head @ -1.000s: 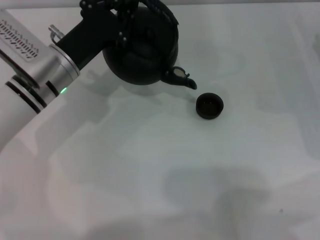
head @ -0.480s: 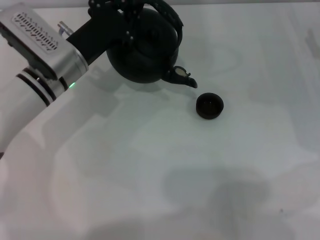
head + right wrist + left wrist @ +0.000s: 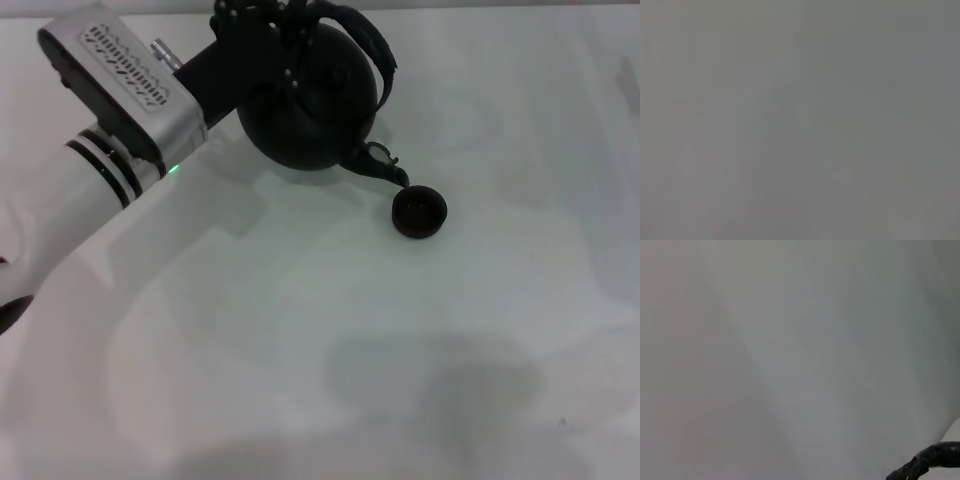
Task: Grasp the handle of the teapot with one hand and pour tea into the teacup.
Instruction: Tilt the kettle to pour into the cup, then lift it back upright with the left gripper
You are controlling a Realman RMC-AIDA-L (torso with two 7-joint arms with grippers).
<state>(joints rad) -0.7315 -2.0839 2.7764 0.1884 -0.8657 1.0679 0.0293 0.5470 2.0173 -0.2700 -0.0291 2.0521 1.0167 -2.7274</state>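
At top centre of the head view, we see the left gripper (image 3: 285,25) clamped on the handle (image 3: 372,45); the teapot (image 3: 312,100) tilts, spout just above the teacup (image 3: 419,212).

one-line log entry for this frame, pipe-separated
left gripper holds handle | teapot tilted, spout at teacup rim | no tea visible | right arm unseen

Matt black teapot (image 3: 312,100); smooth pale table (image 3: 300,340).
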